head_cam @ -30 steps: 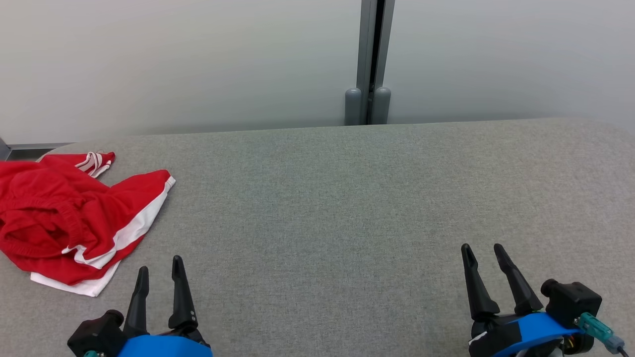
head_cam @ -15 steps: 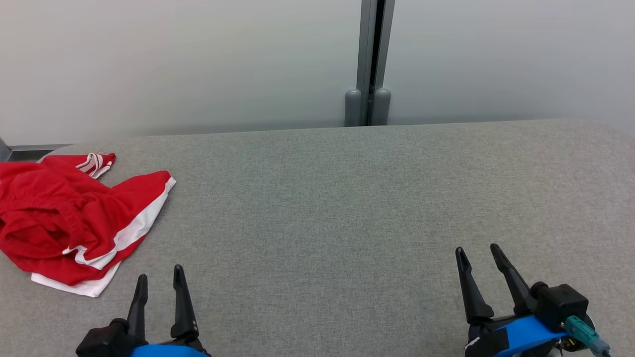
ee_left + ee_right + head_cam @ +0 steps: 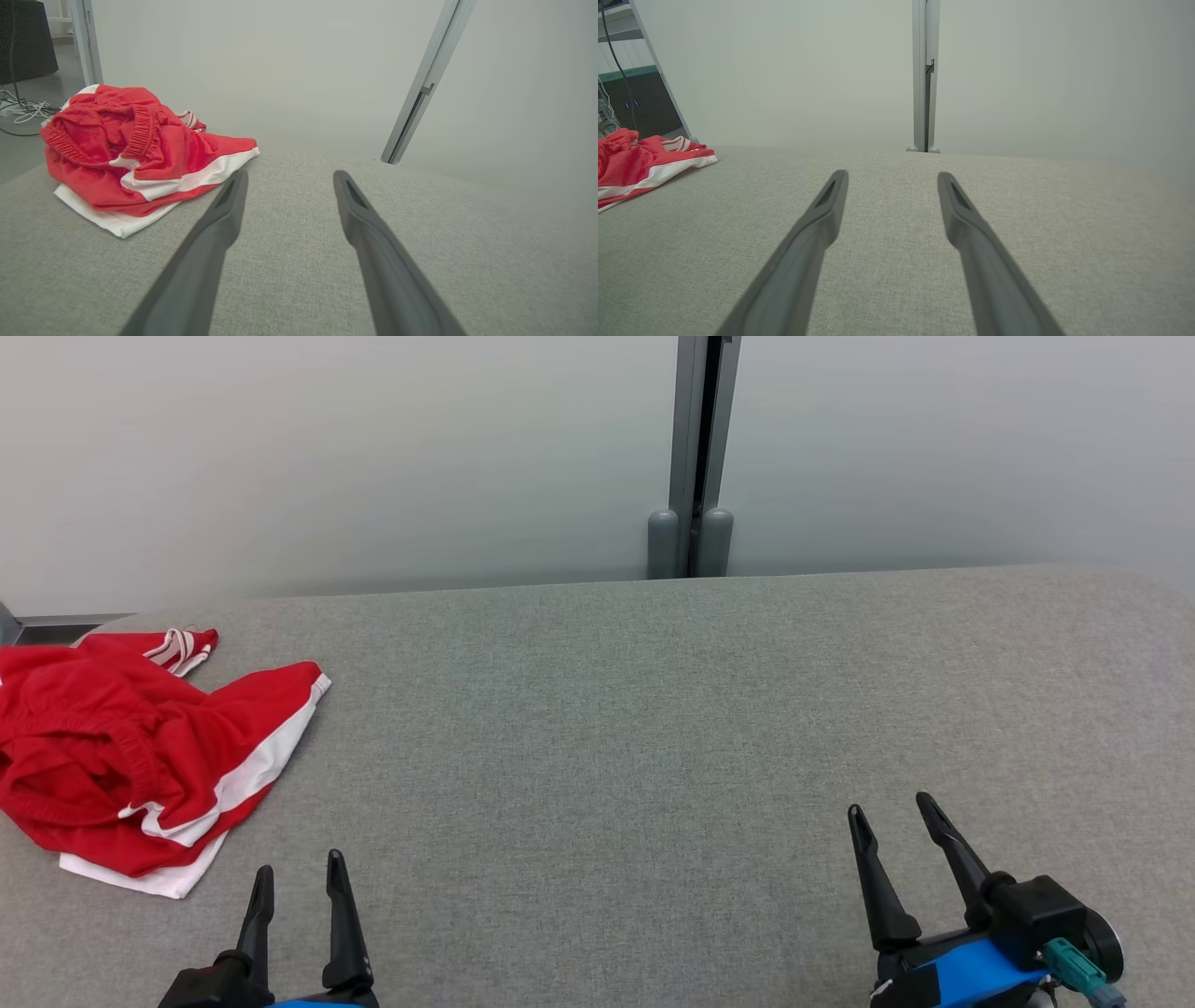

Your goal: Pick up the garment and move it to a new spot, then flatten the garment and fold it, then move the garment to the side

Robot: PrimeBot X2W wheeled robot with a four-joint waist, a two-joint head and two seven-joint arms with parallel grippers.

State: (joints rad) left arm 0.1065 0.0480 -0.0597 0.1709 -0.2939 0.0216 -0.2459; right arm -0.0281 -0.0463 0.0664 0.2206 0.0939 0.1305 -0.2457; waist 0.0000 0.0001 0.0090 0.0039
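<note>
The red shorts (image 3: pixel 131 747) lie crumpled at the frame's left, up and left of the left hand (image 3: pixel 299 863). The right hand (image 3: pixel 889 805) is far off. Both are wide and empty.

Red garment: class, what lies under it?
The red garment lies crumpled on the grey fabric surface. A white layer peeks out beneath; anything else under the pile is covered.

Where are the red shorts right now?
In the head view the red shorts lie crumpled on the left side of the grey table, just ahead and left of the open left gripper, not touching it.
</note>
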